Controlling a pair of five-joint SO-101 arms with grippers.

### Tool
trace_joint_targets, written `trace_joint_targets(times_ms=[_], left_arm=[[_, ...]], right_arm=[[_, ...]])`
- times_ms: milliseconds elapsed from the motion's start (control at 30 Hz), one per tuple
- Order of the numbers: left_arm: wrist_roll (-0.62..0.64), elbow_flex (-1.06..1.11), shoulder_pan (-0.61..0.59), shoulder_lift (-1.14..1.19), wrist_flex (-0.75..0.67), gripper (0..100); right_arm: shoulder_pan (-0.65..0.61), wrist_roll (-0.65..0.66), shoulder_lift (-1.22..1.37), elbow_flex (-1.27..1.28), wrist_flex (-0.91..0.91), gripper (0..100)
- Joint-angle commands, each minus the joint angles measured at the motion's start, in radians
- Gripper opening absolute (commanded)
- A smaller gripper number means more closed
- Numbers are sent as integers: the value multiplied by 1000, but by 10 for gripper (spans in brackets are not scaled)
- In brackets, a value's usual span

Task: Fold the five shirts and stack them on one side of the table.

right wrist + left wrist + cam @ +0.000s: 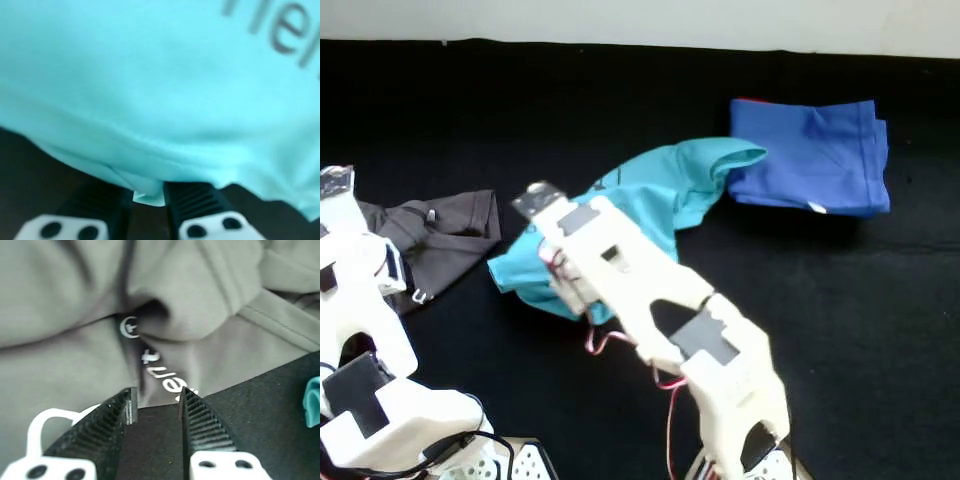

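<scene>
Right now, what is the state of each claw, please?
Left claw: open, empty, at the edge of the grey shirt.
Right claw: closed on the hem of the teal shirt.

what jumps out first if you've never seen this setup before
The bright teal shirt lies crumpled in the middle of the black table, with the right tool shut on its edge. Toward the back right in the high view sits a neatly folded blue shirt. At the left a rumpled grey shirt lies with the left tool open at its border.
</scene>
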Motion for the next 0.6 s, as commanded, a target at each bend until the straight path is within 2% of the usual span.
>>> trace_joint_targets(times_ms=[0,133,400,567], left_arm=[[-11,-24,53,-2,-11,150],[-9,-22,113,-2,11,150],[-8,-31,320,-2,132,150],[-9,-38,407,-13,201,150]], right_arm=[[97,57,-154,-36,76,5],[159,129,-346,-36,143,5],[219,273,-585,-36,311,5],[334,347,-728,-36,355,5]])
